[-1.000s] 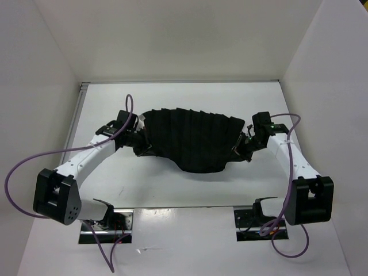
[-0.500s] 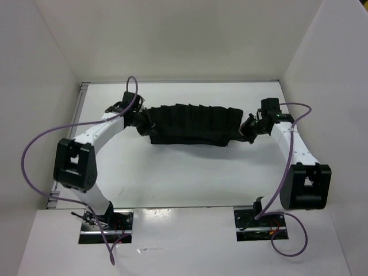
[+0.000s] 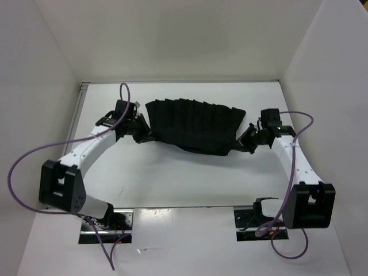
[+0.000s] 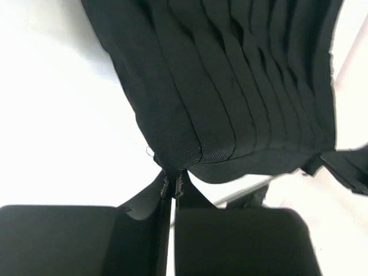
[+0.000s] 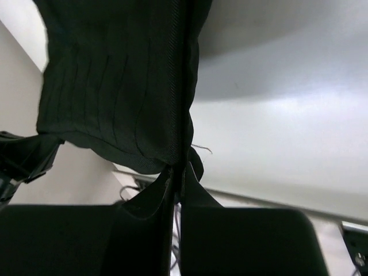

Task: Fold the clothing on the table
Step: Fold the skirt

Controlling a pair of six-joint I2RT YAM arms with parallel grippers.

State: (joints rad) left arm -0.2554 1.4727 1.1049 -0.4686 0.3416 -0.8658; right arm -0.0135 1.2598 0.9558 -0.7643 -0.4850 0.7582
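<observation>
Both grippers are clenched on the clothing (image 3: 192,125). The left gripper (image 3: 140,129) pinches its left corner and the right gripper (image 3: 245,144) its right corner. Each wrist view shows the jaws pressed together on a fold of black fabric. Half a second ago the garment was a narrow band pulled taut between them. Now it spreads wider from far to near, with its pleats fanned out and its near edge sagging towards the right. The left arm (image 3: 86,148) has drawn its elbow back nearer its base. The garment's long axis runs left to right, and its pleat lines run far to near. It is over the middle of the table (image 3: 172,178), between the two grippers. Whether it touches the surface I cannot tell.
</observation>
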